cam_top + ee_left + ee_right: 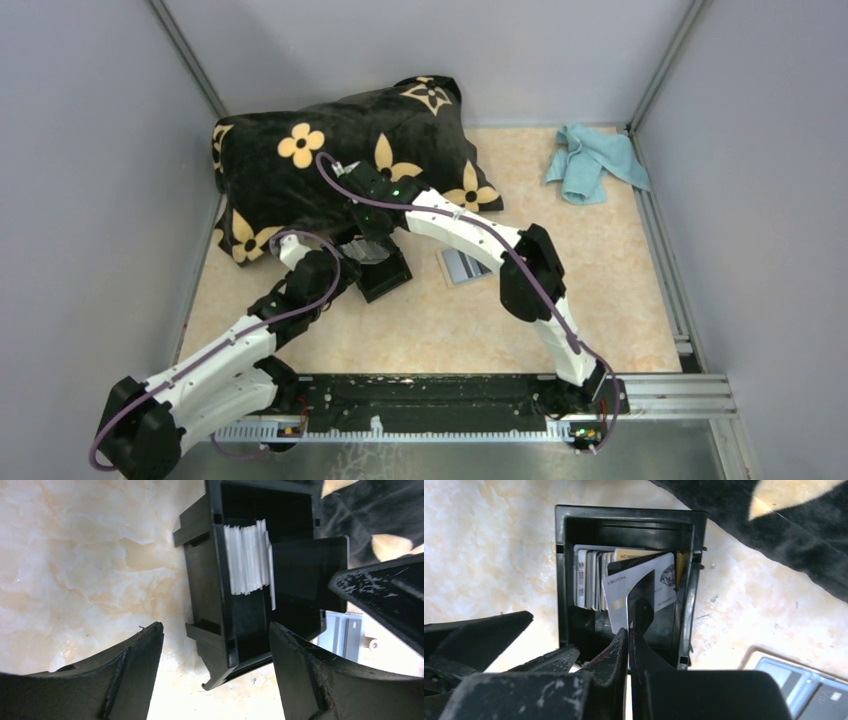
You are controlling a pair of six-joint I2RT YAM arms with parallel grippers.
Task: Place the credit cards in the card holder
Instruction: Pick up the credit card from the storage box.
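Looking down from above, I see my right pincer [372, 238] over the card holder [385, 280]. The holder is a small black box on the table [450, 330], just in front of the big black pillow [300, 165] with yellow flowers. My left pincer [350, 262] is right beside the box, on its left. A grey card [462, 265] lies flat on the table, just to the right of the box. A blue cloth [592, 160] is far off in the back corner.

From my left wrist, my left pincer [216, 675] is spread wide, with nothing in it. The near end of the card holder [210, 580] sits between its two fingers. I cannot tell if they touch it. A row of white cards stands inside the box.

From my right wrist, my right pincer [628, 637] is pressed together on the edge of a black card [644, 587]. That card stands tilted inside the card holder [566, 580], next to the row of cards [591, 587]. A beige card [639, 555] stands in the box behind it. The grey card [809, 692] shows on the table at the bottom corner.
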